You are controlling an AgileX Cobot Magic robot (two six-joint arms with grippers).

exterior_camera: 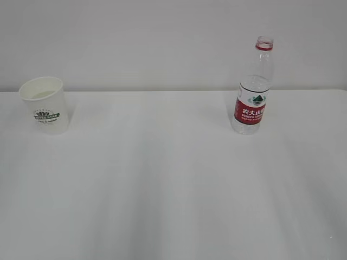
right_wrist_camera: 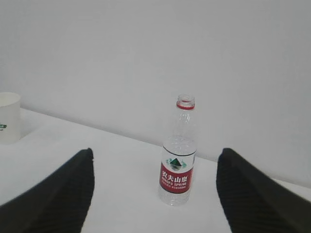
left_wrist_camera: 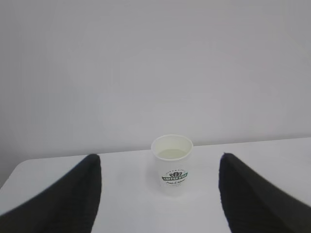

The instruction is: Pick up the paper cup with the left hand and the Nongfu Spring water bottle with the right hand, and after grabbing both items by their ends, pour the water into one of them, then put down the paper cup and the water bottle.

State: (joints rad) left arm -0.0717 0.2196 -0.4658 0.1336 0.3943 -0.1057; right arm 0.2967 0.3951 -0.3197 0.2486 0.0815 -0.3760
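— On the white table (exterior_camera: pixel 173 189), what writing can you make out?

— The Nongfu Spring water bottle (exterior_camera: pixel 253 86) carries a red label with white Chinese characters, a line of small white Latin letters beneath them, and a green-and-white mountain emblem above. In the right wrist view the small line reads "NONGFU SPRING". The paper cup (exterior_camera: pixel 45 104) has a dark green logo on its side with a banner of letters across it; the print is too small and soft to read with any certainty.

— Where do the two stand?

— The cup is upright at the far left of the table, close to the back edge by the pale wall (exterior_camera: pixel 162 38). The bottle is upright to the right of the middle, also near the back edge, well apart from the cup. Its cap is off and a red ring sits at the neck. Inside the cup a pale liquid surface (left_wrist_camera: pixel 171 154) shows, the water by the look of it. The bottle looks about half full.

— And the arms?

— Neither shows in the exterior view. In the left wrist view the left hand (left_wrist_camera: pixel 160 194) has its two black fingers spread wide, with the cup standing ahead of them, centred in the gap and touching neither. In the right wrist view the right hand (right_wrist_camera: pixel 155 194) is likewise spread wide, with the bottle ahead, between the fingers' lines, untouched. The cup's edge peeks in at the far left of that view.
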